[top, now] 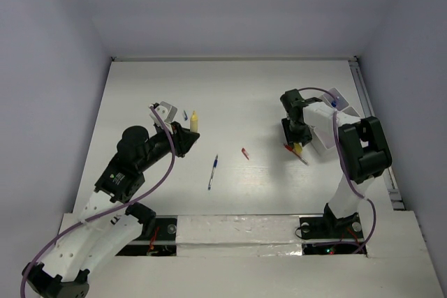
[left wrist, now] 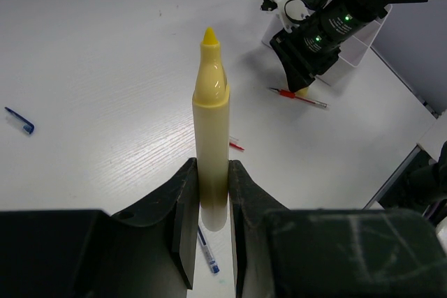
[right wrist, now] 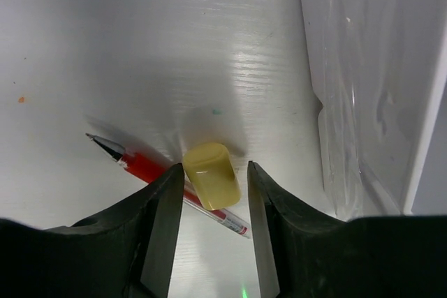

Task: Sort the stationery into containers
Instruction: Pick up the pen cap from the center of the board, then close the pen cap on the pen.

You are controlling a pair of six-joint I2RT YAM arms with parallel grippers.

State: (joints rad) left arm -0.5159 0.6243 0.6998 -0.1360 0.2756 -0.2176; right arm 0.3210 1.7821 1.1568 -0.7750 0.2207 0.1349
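Note:
My left gripper (top: 185, 137) is shut on a pale yellow marker (left wrist: 211, 123), gripped near its blunt end, its uncapped yellow tip pointing away from the fingers and held above the table (top: 194, 122). My right gripper (right wrist: 215, 200) is down at the table, open, with its fingers on either side of a short yellow cap (right wrist: 211, 174). The cap rests against a red pen (right wrist: 143, 167); a gap shows on the cap's right side. The white container (top: 328, 122) stands just right of that gripper, its wall (right wrist: 370, 88) visible in the right wrist view.
A blue-white pen (top: 212, 171) lies mid-table, partly hidden by my left fingers (left wrist: 207, 249) in the left wrist view. A tiny red bit (top: 245, 153) sits between the arms. A small blue piece (top: 185, 114) lies left of the marker. The table's right edge runs past the container.

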